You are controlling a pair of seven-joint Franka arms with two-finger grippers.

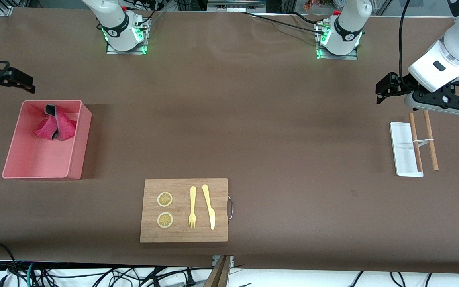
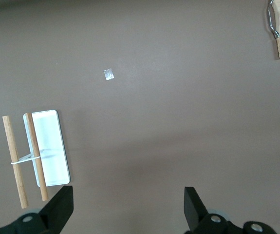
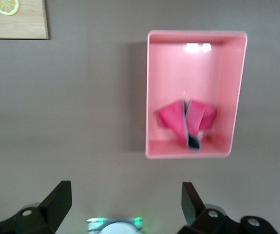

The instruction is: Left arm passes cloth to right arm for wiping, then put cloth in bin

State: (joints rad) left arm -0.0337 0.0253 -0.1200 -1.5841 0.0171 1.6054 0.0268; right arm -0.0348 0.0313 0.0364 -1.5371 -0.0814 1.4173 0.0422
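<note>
- Nearest the front camera lies a wooden cutting board [image 1: 184, 210] carrying two lemon slices [image 1: 165, 199], a yellow fork [image 1: 192, 207] and a yellow knife [image 1: 209, 206], with a metal handle [image 1: 230, 208] on its edge toward the left arm's end of the table.
- At the right arm's end of the table, the right gripper [image 1: 16, 83] hangs in the air just outside the bin's [image 1: 76, 151] wall nearest the robot bases; its fingers [image 3: 57, 200] stand wide apart with nothing between them.
- Below that gripper and a little nearer the front camera, the cloth [image 1: 56, 126] lies crumpled inside the bin, in the end closest to the gripper, crimson side mostly up with a dark grey strip folded over it; it is clear of both grippers.
- In the right wrist view the cloth [image 3: 187, 120] sits against the bin's [image 3: 157, 92] end wall nearest the gripper, and the rest of the bin floor is bare pink.
- At the left arm's end, the left gripper [image 1: 387, 88] waits in the air over bare table, close to a small white tray [image 1: 403, 151]; its fingers [image 2: 62, 207] are spread wide and hold nothing.
- Two wooden sticks [image 1: 424, 140] joined by a pale band lie just below that gripper, one across the tray and one on the table beside it.
</note>
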